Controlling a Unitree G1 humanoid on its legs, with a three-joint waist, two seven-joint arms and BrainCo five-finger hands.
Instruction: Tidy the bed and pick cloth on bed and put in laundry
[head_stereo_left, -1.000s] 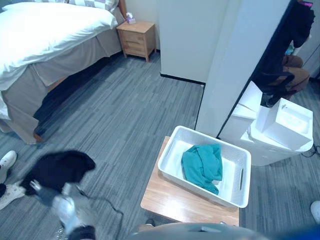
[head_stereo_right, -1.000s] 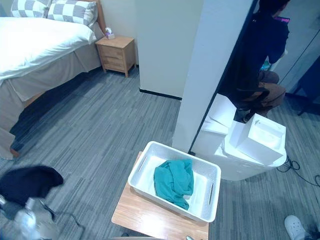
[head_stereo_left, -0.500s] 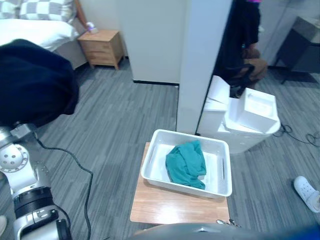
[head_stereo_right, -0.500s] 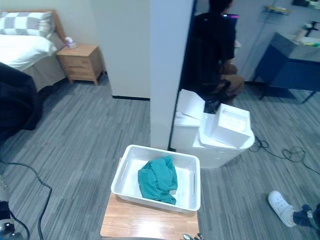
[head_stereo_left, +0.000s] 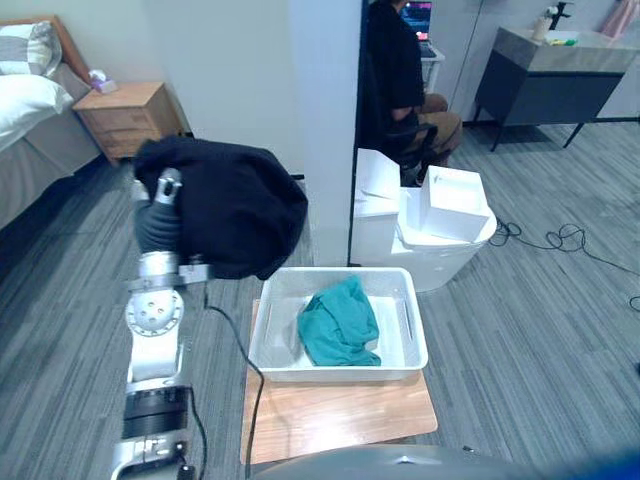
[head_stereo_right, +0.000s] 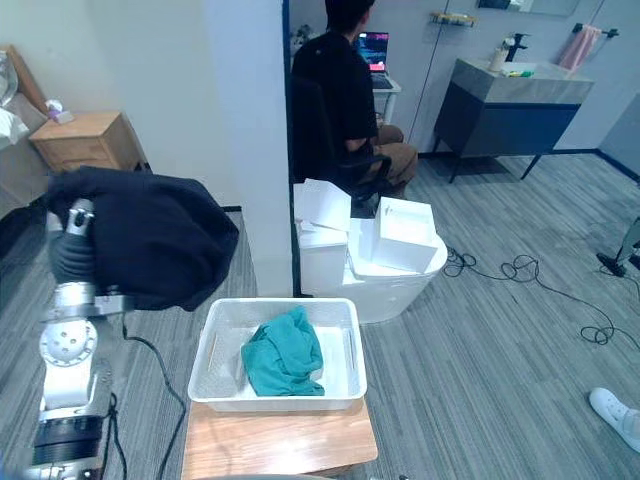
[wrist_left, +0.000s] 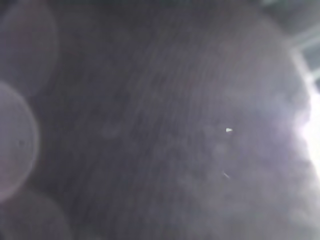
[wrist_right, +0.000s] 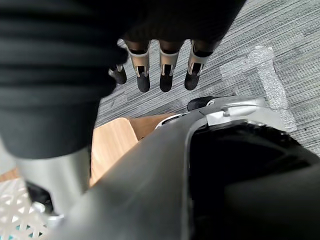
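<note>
Carrying black cloth (head_stereo_left: 235, 205) draped over left hand (head_stereo_left: 160, 205), held up at roughly 10 o'clock from the white basket (head_stereo_left: 340, 375). Near the rim but not yet over the opening. Can't call the left grasp, clenched or released: buried under fabric. Same dark weave (wrist_left: 150, 125) pressed right against the left wrist camera.

Right hand (wrist_right: 167, 70) idle and released, straight-fingered, grasping nothing, hanging low over grey floor close to the corner of the wooden table (head_stereo_left: 330, 425).

Counting one teal cloth (head_stereo_left: 338, 322) already in the basket, bunched mid-floor. Basket parked on that low table, around 6 o'clock in the eye views.

Progress, as a judgement:
- Pick-up of the black piece: done.
- Carry to laundry: nearly done.
- Remaining: swing toward 4 o'clock until above the basket, lower, let go, check nothing hanging over the rim.
- Bed tidying: can't judge. Just a corner of bed (head_stereo_left: 25, 105) at far 10 o'clock, nightstand (head_stereo_left: 125, 115) beside it.

Noting a seated person (head_stereo_left: 395, 60) at 12 o'clock behind the pillar and white boxes (head_stereo_left: 450, 205) at 1 o'clock of the basket, both apart from the likely drop path.
</note>
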